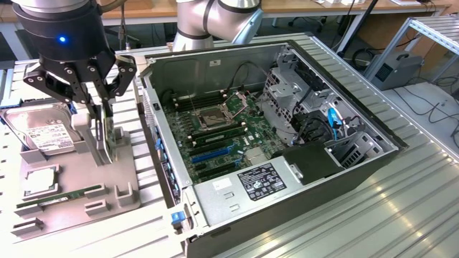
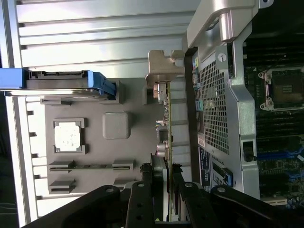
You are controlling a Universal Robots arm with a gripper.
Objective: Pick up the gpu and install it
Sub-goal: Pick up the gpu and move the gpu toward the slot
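Gpu [image 1: 109,137] stands edge-on in the grey tray [image 1: 107,188], clamped by the half-closed pincer [image 1: 105,102].

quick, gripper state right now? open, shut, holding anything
gripper: closed on the gpu, one finger on each face of the card, which stands on edge in the gray tray

The gripper [image 2: 167,176] presses its black fingers [image 2: 156,175] against both faces of the gpu [image 2: 166,118], seen edge-on, its silvery bracket [image 2: 164,64] at the end away from the gripper. The card stands over a grey parts tray [image 2: 133,142] holding a processor chip [image 2: 69,135], a RAM stick [image 2: 90,166] and a blue-railed hard drive [image 2: 61,80], beside the open computer case [image 2: 218,109].
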